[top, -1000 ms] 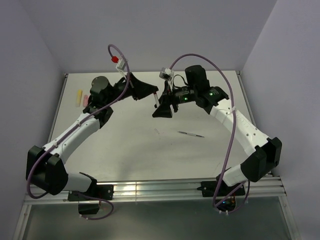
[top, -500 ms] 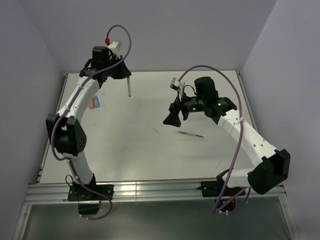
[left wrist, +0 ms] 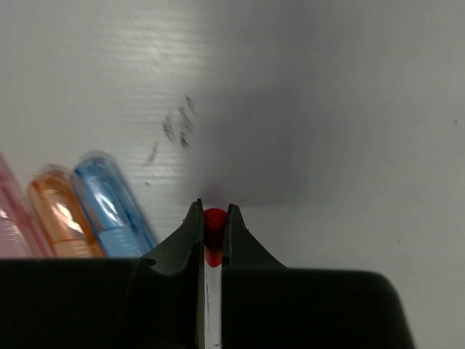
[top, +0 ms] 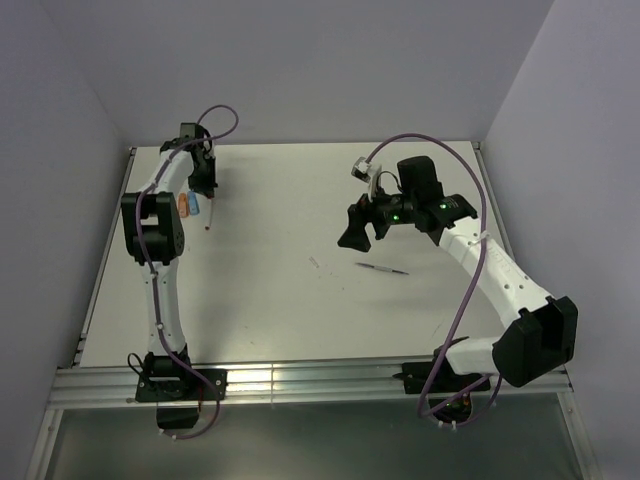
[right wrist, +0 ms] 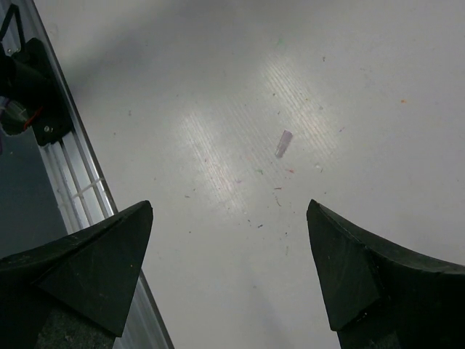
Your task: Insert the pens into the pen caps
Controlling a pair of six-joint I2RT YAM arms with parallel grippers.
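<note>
My left gripper (top: 208,200) is at the far left of the table, shut on a thin white pen (top: 208,218) with a red end (left wrist: 213,222) that points down at the table. The left wrist view shows the jaws (left wrist: 213,211) closed on it. A blue pen (left wrist: 112,203), an orange pen (left wrist: 62,218) and the edge of a pink one (left wrist: 9,222) lie just left of it. My right gripper (top: 355,230) hangs open and empty over the middle right. A thin grey pen (top: 381,268) lies below it. A tiny pale cap (right wrist: 282,143) lies on the table.
The white table (top: 280,300) has a metal rail (top: 300,380) along its near edge, also seen in the right wrist view (right wrist: 80,211). Grey walls stand close at the back and sides. The orange pen (top: 183,205) and blue pen (top: 195,205) lie near the left edge.
My left arm has swung away from the centre to the far left with the white pen and lowered it beside the orange and blue pens. My right gripper has drawn back to the right, open.
</note>
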